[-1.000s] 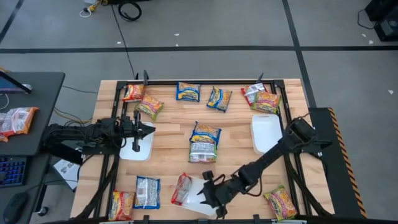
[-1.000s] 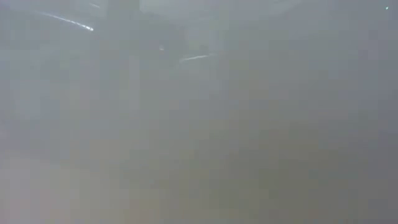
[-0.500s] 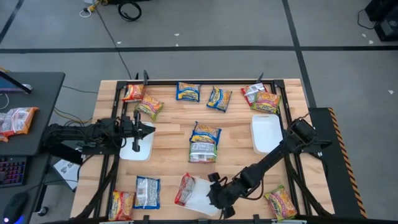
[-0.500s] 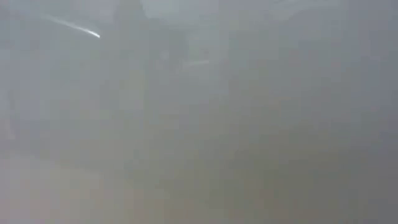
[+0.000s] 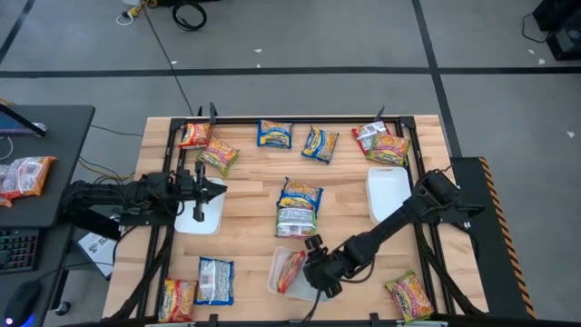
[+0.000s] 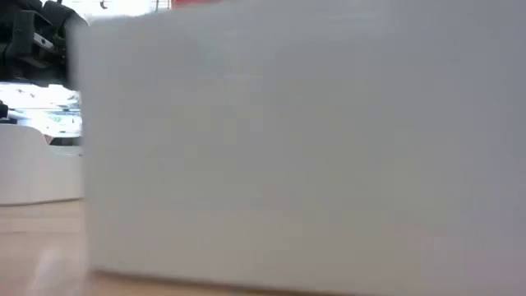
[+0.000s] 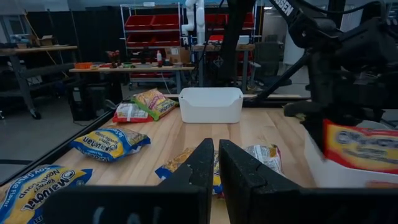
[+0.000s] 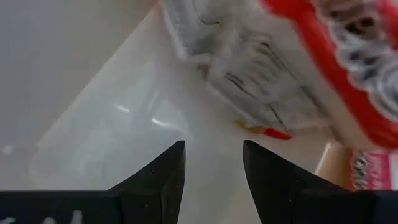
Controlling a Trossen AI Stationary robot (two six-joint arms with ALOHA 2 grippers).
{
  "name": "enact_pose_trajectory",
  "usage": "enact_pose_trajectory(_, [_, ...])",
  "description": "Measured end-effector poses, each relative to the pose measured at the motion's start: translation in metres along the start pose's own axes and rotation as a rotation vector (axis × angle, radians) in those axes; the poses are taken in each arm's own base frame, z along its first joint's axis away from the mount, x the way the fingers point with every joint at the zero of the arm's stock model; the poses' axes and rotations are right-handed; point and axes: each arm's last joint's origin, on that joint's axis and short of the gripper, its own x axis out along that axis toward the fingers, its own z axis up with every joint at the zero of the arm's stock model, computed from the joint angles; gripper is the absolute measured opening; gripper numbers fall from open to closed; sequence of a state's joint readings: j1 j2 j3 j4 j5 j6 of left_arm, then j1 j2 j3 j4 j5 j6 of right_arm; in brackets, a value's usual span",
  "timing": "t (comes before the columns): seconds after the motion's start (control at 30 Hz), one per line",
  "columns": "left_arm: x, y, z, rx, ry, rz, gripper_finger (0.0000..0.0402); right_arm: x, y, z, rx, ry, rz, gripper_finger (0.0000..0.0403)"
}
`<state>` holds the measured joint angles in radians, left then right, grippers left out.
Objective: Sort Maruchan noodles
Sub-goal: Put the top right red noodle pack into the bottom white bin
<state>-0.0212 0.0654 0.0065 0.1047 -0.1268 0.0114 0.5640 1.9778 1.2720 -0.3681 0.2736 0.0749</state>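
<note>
Since the earlier frame my right gripper (image 5: pixel 313 272) has dragged the near tray (image 5: pixel 276 273) up the table, and the red packet (image 5: pixel 291 270) that lay half over its edge now sits inside it. The tray has come off the front edge and fills the low view as a white wall (image 6: pixel 288 148). In the right wrist view the fingers (image 8: pixel 168 168) stand apart with the tray floor and the red packet (image 8: pixel 298 56) beyond them; I cannot tell whether they pinch the tray's rim. My left gripper (image 5: pixel 211 191) waits over the left tray (image 5: pixel 201 222), fingers (image 7: pixel 202 168) pressed together on nothing.

I'd say the sort has barely begun. One packet is in a tray; the right tray (image 5: pixel 388 193) looks empty. Loose on the table I count a blue packet (image 5: pixel 299 193) stacked over a silver one (image 5: pixel 295 221) at the centre, two blue ones (image 5: pixel 274 133) along the far edge, mixed packets at the far left corner (image 5: pixel 207 145) and the far right corner (image 5: pixel 383 142), two at the near left (image 5: pixel 200 289) and one at the near right (image 5: pixel 408 296). All of those still need homes.
</note>
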Motion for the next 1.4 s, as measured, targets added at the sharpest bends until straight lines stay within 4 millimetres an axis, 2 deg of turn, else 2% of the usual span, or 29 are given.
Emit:
enact_pose_trajectory(0.27, [0.0, 0.0, 0.0, 0.0, -0.001, 0.0, 0.0032, 0.002, -0.018, 0.003, 0.021, -0.011, -0.042, 0.0168])
enact_pose_trajectory(0.43, [0.0, 0.0, 0.0, 0.0, -0.001, 0.0, 0.0032, -0.013, -0.021, 0.014, 0.046, -0.111, -0.034, 0.0168])
enact_pose_trajectory(0.57, [0.0, 0.0, 0.0, 0.0, -0.001, 0.0, 0.0032, -0.022, -0.023, 0.022, 0.151, -0.178, 0.007, 0.0168])
enact_pose_trajectory(0.67, [0.0, 0.0, 0.0, 0.0, -0.001, 0.0, 0.0032, -0.025, -0.027, 0.028, 0.312, -0.237, 0.013, 0.0167])
enact_pose_trajectory(0.77, [0.0, 0.0, 0.0, 0.0, -0.001, 0.0, 0.0032, -0.016, -0.028, 0.031, 0.432, -0.28, 0.035, 0.0163])
enact_pose_trajectory(0.93, [0.0, 0.0, 0.0, 0.0, -0.001, 0.0, 0.0032, 0.003, -0.024, 0.026, 0.46, -0.248, 0.03, 0.015])
enact_pose_trajectory(1.17, [0.0, 0.0, 0.0, 0.0, -0.001, 0.0, 0.0032, 0.006, -0.033, 0.023, 0.471, -0.217, 0.013, 0.0132])
enact_pose_trajectory(1.4, [0.0, 0.0, 0.0, 0.0, -0.001, 0.0, 0.0032, 0.01, -0.038, 0.013, 0.452, -0.103, 0.036, 0.0122])
